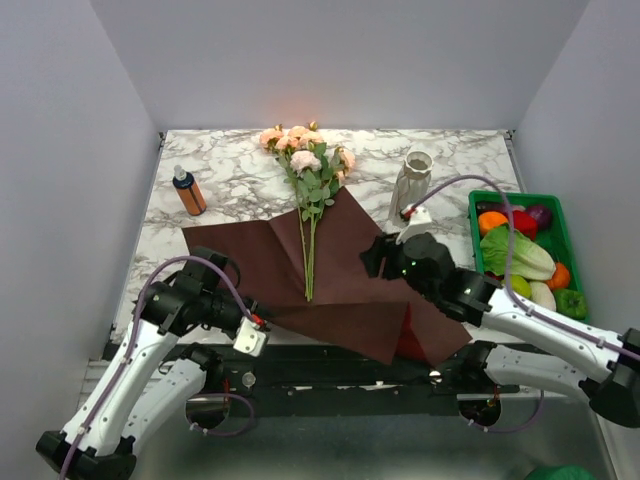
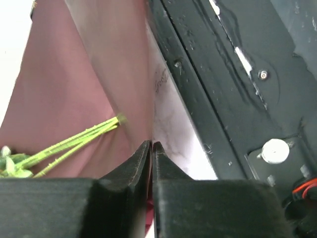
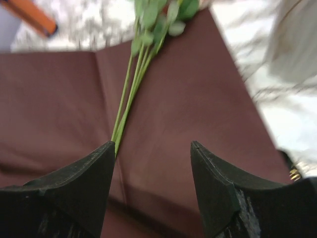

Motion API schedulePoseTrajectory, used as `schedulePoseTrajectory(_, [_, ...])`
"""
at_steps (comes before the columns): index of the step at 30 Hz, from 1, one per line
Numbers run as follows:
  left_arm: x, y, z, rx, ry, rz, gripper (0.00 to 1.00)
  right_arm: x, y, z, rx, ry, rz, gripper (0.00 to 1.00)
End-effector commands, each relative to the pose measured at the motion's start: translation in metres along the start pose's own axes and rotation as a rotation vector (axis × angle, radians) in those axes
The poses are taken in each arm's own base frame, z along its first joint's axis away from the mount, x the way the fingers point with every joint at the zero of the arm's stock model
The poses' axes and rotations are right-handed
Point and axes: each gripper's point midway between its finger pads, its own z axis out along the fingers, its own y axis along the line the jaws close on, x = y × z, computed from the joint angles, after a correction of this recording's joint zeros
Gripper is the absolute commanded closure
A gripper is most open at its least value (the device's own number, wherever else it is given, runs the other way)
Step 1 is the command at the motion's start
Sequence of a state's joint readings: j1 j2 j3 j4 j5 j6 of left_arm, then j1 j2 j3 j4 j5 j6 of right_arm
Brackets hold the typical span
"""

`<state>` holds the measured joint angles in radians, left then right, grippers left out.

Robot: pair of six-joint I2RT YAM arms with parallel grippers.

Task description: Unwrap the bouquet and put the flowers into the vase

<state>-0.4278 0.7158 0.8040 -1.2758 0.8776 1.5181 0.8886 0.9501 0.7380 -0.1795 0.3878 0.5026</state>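
On the marble table (image 1: 230, 160), note the dark red paper (image 1: 250, 260) only partly opened and the flowers (image 1: 314, 195) lying loose across it, blooms toward the far wall, stem ends toward the arms. Note the vase (image 1: 410, 185) upright just beside the paper's right edge, apart from the blooms. Read the right gripper (image 3: 151, 146) as released: jaws wide, nothing between, hanging over the paper just right of the stem ends. Shift left to straddle all the stems together, drop low, and close above the cut ends to keep every stem in. Lift slowly, tip the bunch upright, and aim the ends at the narrow mouth. Treat the left gripper (image 2: 151, 145) at the paper's near edge as undecided: jaws almost touching, cannot tell whether pinching paper. Free it from the sheet before lifting.
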Motion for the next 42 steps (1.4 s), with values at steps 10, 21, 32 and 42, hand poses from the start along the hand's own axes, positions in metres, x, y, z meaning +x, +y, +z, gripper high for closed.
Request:
schedulePoseTrajectory(10, [-0.051, 0.047, -0.025, -0.280, -0.152, -0.159, 0.21, 0.104, 0.088, -0.013, -0.204, 0.255, 0.005, 0.34])
schedulePoseTrajectory(21, [-0.095, 0.199, -0.119, -0.797, -0.224, -0.751, 0.01, 0.158, 0.146, -0.035, -0.281, 0.353, -0.109, 0.35])
schedulePoseTrajectory(32, [-0.002, 0.211, -0.075, -0.730, 0.062, -1.000, 0.01, 0.112, 0.109, -0.059, -0.217, 0.211, -0.155, 0.34])
schedulePoseTrajectory(42, [0.090, 0.162, -0.037, -0.658, 0.372, -1.249, 0.16, 0.020, 0.062, 0.035, -0.013, 0.164, -0.101, 0.46])
